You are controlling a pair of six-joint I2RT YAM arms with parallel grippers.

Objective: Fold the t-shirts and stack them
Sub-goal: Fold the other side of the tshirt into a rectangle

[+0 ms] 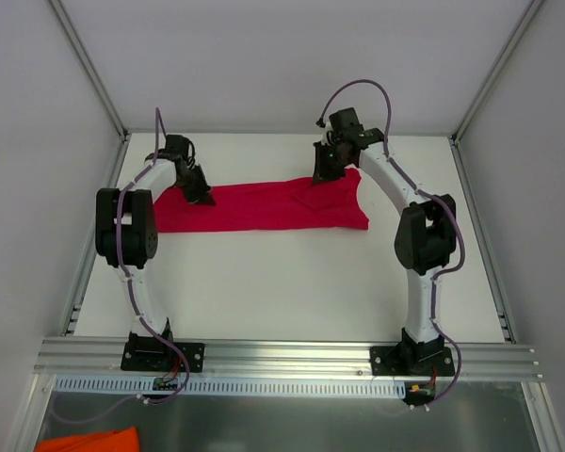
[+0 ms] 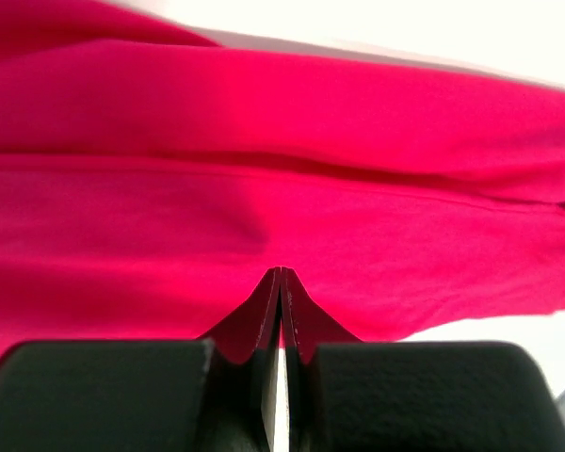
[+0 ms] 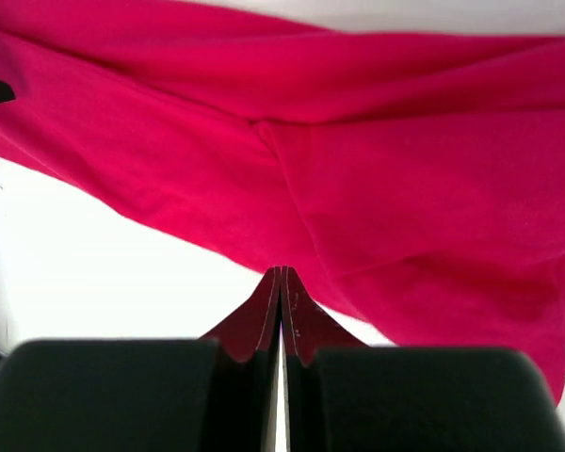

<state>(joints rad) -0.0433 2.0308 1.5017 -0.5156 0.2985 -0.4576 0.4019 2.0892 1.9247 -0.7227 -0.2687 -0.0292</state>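
Your left fingers [image 2: 260, 316] are pressing fully together, and their tips are meeting on the crimson t-shirt [image 1: 264, 207]. They are evidently holding none of it. Your right fingers [image 3: 262, 316] are closed in the same way, and their tips are hovering empty above the cloth right at its edge, where the white desk [image 1: 292, 282] is showing beside them. In the overhead view the fabric is lying flat below the right fingers, so I am judging them empty. The left fingers are looking empty too.

The t-shirt is lying as a long band across the far half of the desk, with the left fingers some way in from its left end and the right fingers further along its far edge, short of the right end. Overlapping layers and creases are showing in both wrist views.

You are, in my judgement, working a lengthwise fold.

- Once both hands have hold of the cloth, be lifting them at one height and one pace.
- Be keeping the span between them lightly taut, as thin cloth is prone to sagging and doubling under.
- Be carrying edge onto edge squarely.
- Be checking the free right end, which is lying beyond your right fingers and is likely to trail.
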